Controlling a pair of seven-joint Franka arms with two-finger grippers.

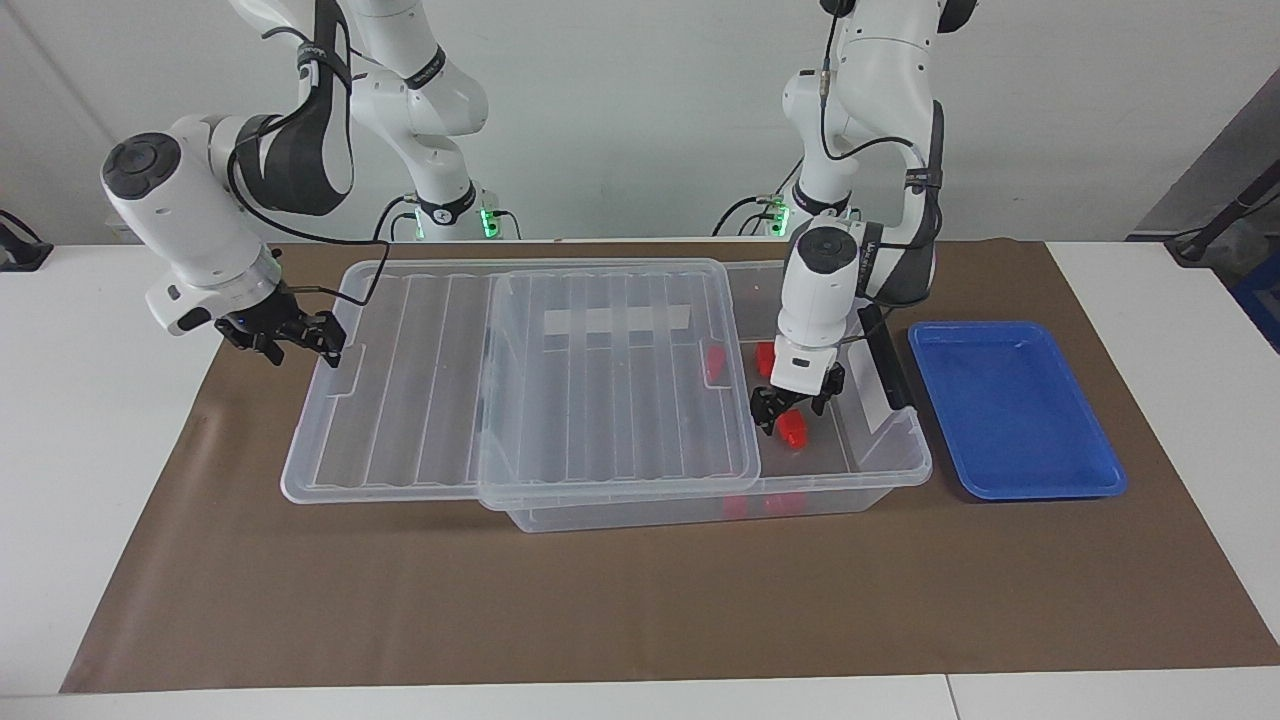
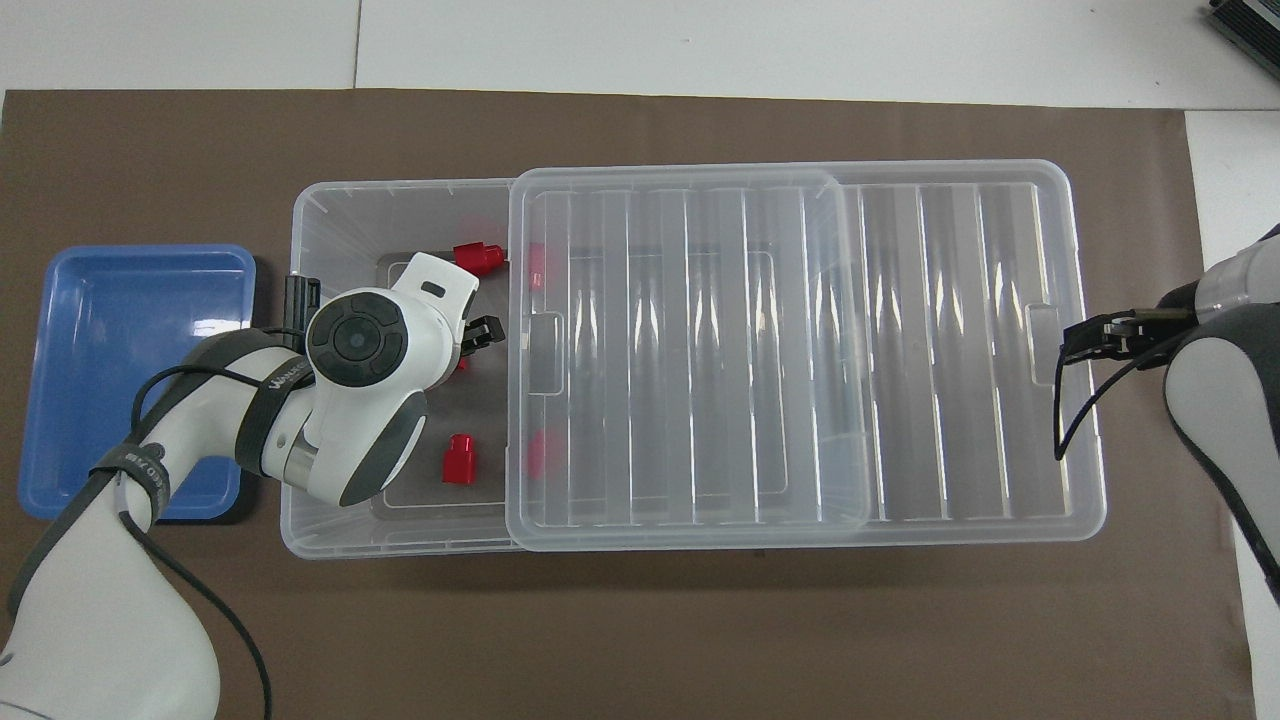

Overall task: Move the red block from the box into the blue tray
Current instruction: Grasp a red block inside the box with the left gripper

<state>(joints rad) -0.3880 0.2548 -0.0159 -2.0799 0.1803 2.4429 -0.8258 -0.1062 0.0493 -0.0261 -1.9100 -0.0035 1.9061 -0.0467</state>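
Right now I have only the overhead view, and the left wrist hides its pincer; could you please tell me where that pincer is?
Observer: The left pincer is down inside the box, right at the middle red block.
Operator: Has it closed on the block?
Observer: Not yet. Its fingers are spread on either side of the block, which seems to sit on the box floor.
Operator: And the part of the tray under the arm?
Observer: The whole tray shows from the facing view, and there is no block in it.
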